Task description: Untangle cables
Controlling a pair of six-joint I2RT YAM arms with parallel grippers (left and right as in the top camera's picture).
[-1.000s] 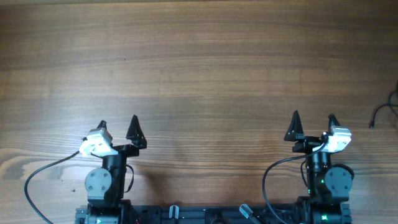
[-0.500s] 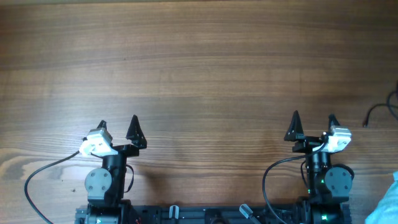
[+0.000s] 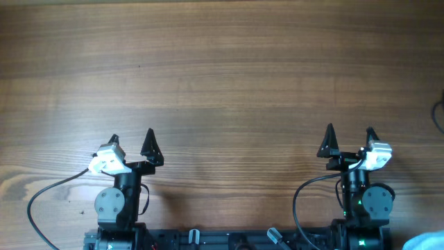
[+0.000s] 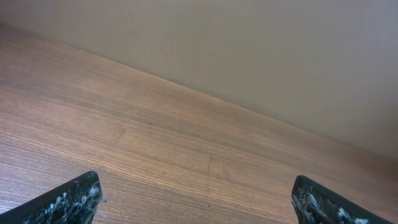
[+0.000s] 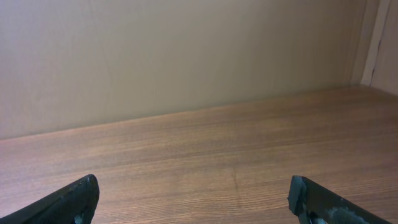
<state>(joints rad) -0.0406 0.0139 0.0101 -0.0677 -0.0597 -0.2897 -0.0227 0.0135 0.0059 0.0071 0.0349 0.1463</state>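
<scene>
A thin, dark cable (image 3: 439, 113) shows only as a short curved piece at the far right edge of the overhead view, about halfway down. The rest is cut off by the frame, so its full shape and any tangles cannot be told.

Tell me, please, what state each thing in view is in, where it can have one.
left claw: open, holding nothing.
right claw: open, holding nothing.
cable: ungrasped, only a short dark bit showing at the right edge of the table, apart from both claws; whether it is tangled cannot be told.
</scene>
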